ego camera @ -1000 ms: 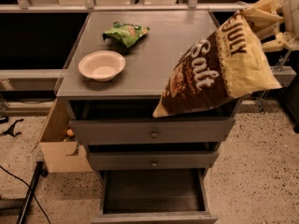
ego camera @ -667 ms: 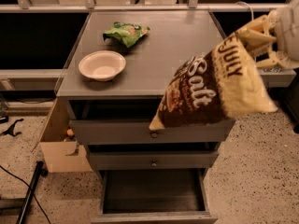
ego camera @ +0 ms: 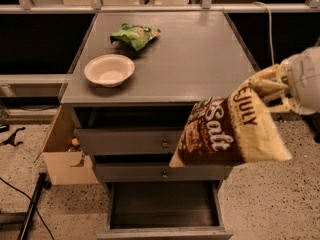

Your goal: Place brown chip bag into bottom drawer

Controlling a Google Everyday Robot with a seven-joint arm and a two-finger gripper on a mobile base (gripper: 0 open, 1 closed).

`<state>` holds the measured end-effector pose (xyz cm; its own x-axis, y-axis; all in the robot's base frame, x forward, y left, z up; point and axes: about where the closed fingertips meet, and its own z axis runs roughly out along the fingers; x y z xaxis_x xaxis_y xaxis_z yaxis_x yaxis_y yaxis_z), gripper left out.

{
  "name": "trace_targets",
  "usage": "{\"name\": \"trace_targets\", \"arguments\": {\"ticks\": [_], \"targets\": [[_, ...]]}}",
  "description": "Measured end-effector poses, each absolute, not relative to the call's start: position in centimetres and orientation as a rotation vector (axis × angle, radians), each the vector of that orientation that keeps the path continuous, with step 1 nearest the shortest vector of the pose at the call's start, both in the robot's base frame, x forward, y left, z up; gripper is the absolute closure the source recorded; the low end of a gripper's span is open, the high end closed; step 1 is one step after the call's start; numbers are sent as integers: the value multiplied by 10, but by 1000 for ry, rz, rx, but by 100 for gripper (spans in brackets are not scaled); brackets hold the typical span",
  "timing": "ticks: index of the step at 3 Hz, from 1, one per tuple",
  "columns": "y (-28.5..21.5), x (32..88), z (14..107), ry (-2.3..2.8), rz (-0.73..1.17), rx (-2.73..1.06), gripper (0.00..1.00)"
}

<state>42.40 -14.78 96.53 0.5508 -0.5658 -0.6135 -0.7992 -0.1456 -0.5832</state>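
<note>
Camera view: gripper (ego camera: 267, 86) sits at the right edge, off the front right corner of the desk (ego camera: 200, 59), jaws clenched on the top edge of the brown chip bag (ego camera: 227, 129). Bag hangs in the air, down and left of the jaws, long axis slanting toward the cabinet front. Its lower corner overlaps the two knobbed drawers (ego camera: 130, 143). Bottom drawer (ego camera: 160, 204) is open, below and left of the bag. Judgement: the bag needs lowering and shifting left before release. White bowl (ego camera: 109, 70) and green chip bag (ego camera: 135, 35) are on the desk, close together.
</note>
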Motion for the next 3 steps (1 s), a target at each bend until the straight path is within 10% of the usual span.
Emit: {"name": "trace_targets", "arguments": {"ticks": [3], "targets": [[-153, 419, 864, 1197, 390, -1829, 100]]}}
